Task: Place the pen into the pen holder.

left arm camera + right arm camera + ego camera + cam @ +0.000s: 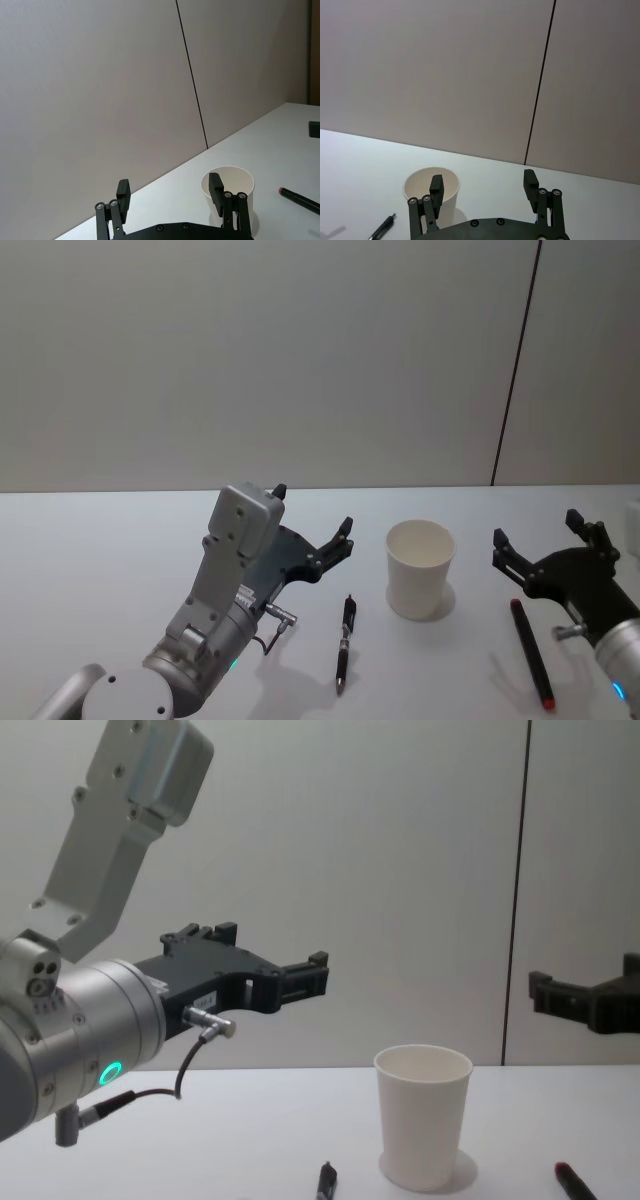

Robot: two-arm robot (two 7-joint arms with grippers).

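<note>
The pen holder, a plain white paper cup (420, 568) with a rolled rim and a taper towards its base, stood upright and open-mouthed on the white table (120, 540). It was near the middle of the head view.

Two pens lay flat on the table, both outside the cup:
- A slim black pen with silver fittings (345, 640) lay to the robot's left of the cup and nearer the robot. It ran roughly front to back.
- A dark pen with red ends (530, 652) lay to the robot's right of the cup, apart from it.

The left gripper (313, 510) was held above the table, left of the cup and just beyond the black pen. Its black fingers were spread apart and gripped nothing. In the left wrist view the left gripper (169, 185) pointed towards the cup (240, 182), with the dark pen (300, 198) lying past it.

The right gripper (536, 528) was held above the table on the right of the cup, beyond the dark pen. Its fingers were also spread and empty. In the right wrist view the right gripper (483, 180) faced the cup (417, 187), with the black pen (382, 227) lying low on the left.

In the chest view both grippers (272, 945) (585, 978) stood higher than the cup's rim (423, 1065).
</note>
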